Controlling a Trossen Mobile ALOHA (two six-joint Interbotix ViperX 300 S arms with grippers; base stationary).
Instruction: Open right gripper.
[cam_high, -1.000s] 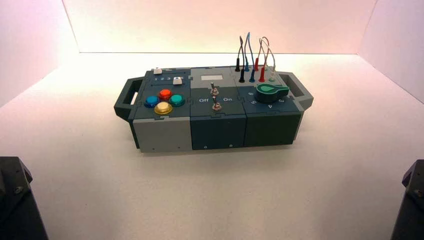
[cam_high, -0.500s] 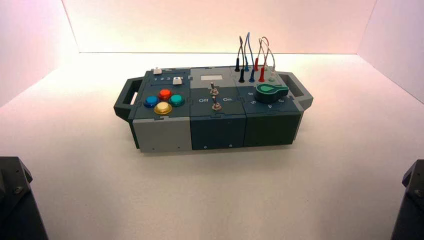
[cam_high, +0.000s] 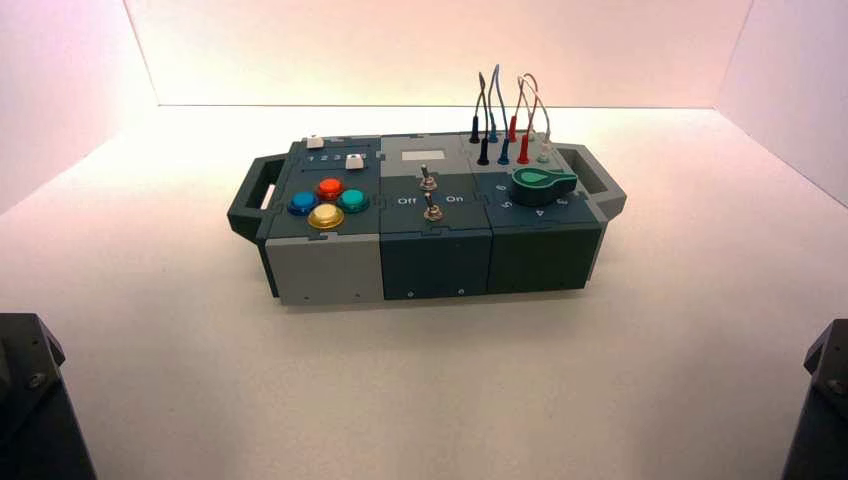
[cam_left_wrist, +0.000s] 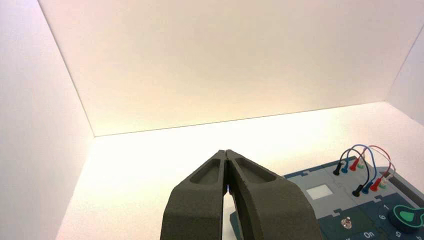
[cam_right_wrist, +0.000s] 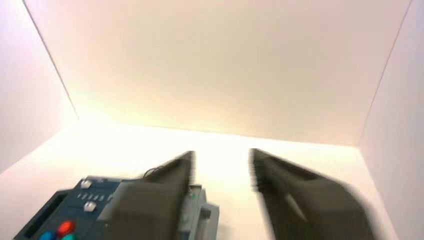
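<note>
My right gripper (cam_right_wrist: 221, 165) is open, its two dark fingers only partly apart with nothing between them; it hangs back from the box, whose end shows past one finger. My left gripper (cam_left_wrist: 226, 152) is shut, its fingertips touching, empty and parked back from the box. In the high view only the dark arm bases show: the left arm (cam_high: 30, 400) at the lower left corner, the right arm (cam_high: 822, 400) at the lower right corner. The dark box (cam_high: 425, 215) stands in the middle of the white table.
The box bears coloured round buttons (cam_high: 327, 200) on its left, two toggle switches (cam_high: 430, 195) in the middle, a green knob (cam_high: 543, 181) and plugged wires (cam_high: 505, 115) on the right, and handles at both ends. White walls (cam_high: 430, 50) enclose the table.
</note>
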